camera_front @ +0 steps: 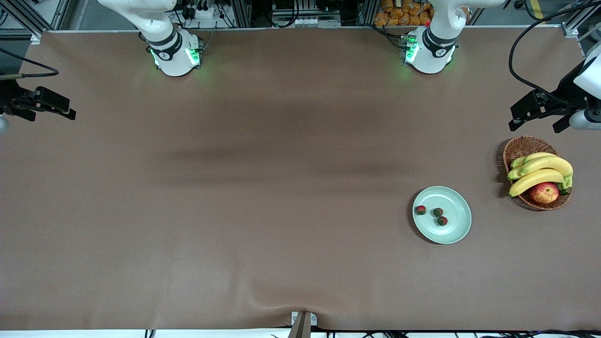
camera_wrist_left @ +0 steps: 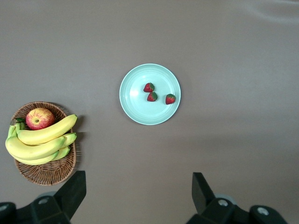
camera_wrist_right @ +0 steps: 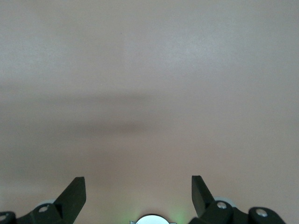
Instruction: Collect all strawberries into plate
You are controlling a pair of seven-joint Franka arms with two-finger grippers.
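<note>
All three strawberries (camera_front: 437, 212) sit on the green plate (camera_front: 455, 230), near the basket (camera_front: 520, 146) of bananas (camera_front: 540, 171) and an apple (camera_front: 544, 192). The left hand (camera_front: 535, 115) and the right hand (camera_front: 51, 107) wait open and empty over the tabletop (camera_front: 235, 211) ends.

The brown counter (camera_front: 235, 211) carries a mint-green plate (camera_front: 453, 230) and, just beside it toward the left arm's end, a wicker basket (camera_front: 519, 148).

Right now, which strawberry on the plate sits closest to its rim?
The strawberry toward the right arm's end of the plate, apart from the other two; those sit side by side nearer the middle.
</note>
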